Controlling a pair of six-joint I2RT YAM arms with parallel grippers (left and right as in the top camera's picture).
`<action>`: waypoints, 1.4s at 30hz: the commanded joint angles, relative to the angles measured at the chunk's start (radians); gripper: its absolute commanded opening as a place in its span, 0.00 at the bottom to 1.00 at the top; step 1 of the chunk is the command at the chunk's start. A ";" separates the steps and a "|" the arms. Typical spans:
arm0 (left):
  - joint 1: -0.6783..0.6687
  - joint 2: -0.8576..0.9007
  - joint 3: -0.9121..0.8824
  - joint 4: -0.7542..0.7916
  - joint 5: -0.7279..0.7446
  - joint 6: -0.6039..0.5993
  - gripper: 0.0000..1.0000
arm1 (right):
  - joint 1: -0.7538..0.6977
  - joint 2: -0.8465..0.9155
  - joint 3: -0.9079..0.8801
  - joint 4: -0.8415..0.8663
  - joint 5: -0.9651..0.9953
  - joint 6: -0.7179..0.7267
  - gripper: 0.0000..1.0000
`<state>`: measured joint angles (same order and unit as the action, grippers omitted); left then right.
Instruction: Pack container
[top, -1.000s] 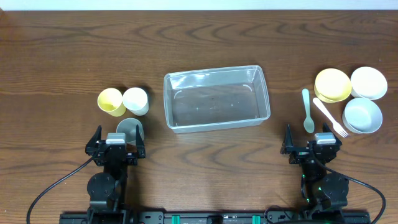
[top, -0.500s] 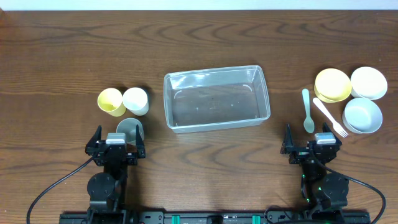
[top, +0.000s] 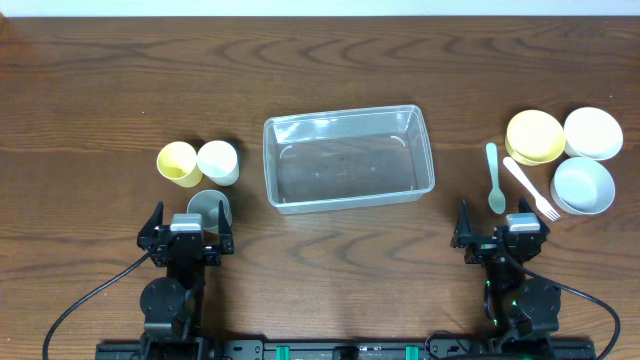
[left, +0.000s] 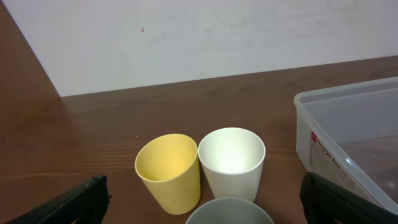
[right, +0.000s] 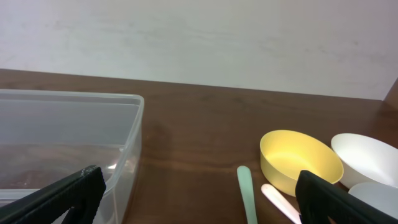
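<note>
The clear plastic container (top: 348, 158) stands empty at the table's middle; its corner shows in the left wrist view (left: 348, 134) and the right wrist view (right: 74, 143). A yellow cup (top: 178, 163), a white cup (top: 218, 161) and a grey cup (top: 207, 208) stand at the left, also in the left wrist view (left: 169, 171) (left: 232, 162) (left: 230, 213). My left gripper (top: 187, 232) is open, just in front of the grey cup. My right gripper (top: 503, 235) is open and empty, near a green spoon (top: 494, 180) and white fork (top: 529, 186).
A yellow bowl (top: 534, 136), a white bowl (top: 592, 132) and a pale blue bowl (top: 583, 185) sit at the right. The yellow bowl (right: 300, 160) and green spoon (right: 247, 193) show in the right wrist view. A white wall lies beyond the table's far edge.
</note>
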<state>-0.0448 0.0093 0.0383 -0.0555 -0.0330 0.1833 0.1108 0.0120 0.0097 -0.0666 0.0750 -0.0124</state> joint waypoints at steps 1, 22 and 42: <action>0.003 -0.005 -0.034 -0.013 -0.001 -0.008 0.98 | 0.007 -0.007 -0.004 -0.002 -0.004 -0.015 0.99; 0.002 0.029 0.095 -0.128 -0.002 -0.372 0.98 | 0.007 0.062 0.077 -0.064 -0.146 0.227 0.99; 0.002 1.026 1.208 -1.082 0.124 -0.392 0.98 | 0.007 1.056 1.077 -0.899 -0.162 0.176 0.99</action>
<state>-0.0448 0.9550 1.1900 -1.1038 0.0414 -0.1959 0.1108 1.0008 1.0328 -0.9310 -0.0792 0.1837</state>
